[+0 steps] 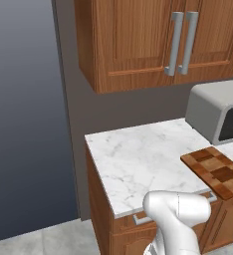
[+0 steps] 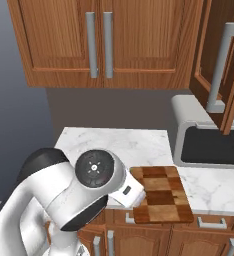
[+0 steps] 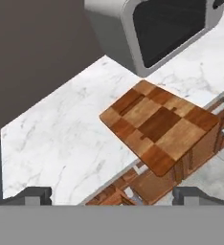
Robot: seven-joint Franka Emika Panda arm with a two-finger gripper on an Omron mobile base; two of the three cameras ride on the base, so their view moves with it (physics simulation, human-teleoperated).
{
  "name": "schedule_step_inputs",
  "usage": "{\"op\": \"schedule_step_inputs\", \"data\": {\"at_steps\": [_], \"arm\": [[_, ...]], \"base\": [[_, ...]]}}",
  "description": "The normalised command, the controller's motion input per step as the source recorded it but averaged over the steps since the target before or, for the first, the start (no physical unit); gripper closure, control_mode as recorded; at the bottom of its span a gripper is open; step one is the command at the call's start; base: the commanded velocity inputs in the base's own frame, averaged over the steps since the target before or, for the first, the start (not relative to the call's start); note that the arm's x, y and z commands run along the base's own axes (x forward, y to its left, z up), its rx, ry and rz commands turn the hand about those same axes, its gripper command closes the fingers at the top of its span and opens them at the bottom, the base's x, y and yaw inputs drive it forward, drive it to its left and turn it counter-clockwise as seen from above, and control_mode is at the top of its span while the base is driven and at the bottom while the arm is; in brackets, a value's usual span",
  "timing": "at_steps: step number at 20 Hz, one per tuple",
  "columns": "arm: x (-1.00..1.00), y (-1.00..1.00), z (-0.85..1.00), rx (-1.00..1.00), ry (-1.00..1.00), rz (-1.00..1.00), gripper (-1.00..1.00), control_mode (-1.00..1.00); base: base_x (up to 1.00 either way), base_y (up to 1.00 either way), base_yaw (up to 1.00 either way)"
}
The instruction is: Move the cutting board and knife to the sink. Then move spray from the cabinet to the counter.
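Note:
The checkered wooden cutting board (image 3: 159,127) lies on the white marble counter (image 3: 61,134), its whole front side hanging over the front edge. It also appears at the counter's right end (image 1: 215,172) and just past my arm (image 2: 161,195). My gripper (image 3: 113,195) hovers above and in front of the board, open, with nothing between its fingertips (image 3: 35,194). Reddish-brown upper cabinets (image 1: 138,40) hang over the counter with their doors shut. Further right, one cabinet door (image 2: 224,65) stands open. The knife, the sink and the spray are out of view.
A grey microwave (image 3: 152,28) stands on the counter right behind the board (image 1: 218,112). Brown drawers with grey handles (image 2: 211,222) run below the counter. The counter ends at its left beside a dark wall (image 1: 24,99).

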Motion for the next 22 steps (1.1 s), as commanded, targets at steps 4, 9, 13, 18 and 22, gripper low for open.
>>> {"op": "schedule_step_inputs", "data": {"at_steps": [4,9,13,18,22], "arm": [[-0.83,-0.11,0.22,0.32,0.03,-0.39,-1.0,-1.0],[-0.58,-0.2,0.04,0.33,0.08,-0.35,-1.0,-1.0],[-0.25,-0.16,-0.06,0.35,0.12,-0.27,-1.0,-1.0],[-0.13,-0.02,-0.44,0.26,-0.02,-0.12,-1.0,-1.0],[-0.01,0.0,-0.67,0.22,-0.16,-0.02,-1.0,-1.0]], "base": [[0.0,0.0,0.0],[0.0,0.0,0.0],[0.0,0.0,0.0],[0.0,0.0,0.0],[0.0,0.0,0.0]]}}
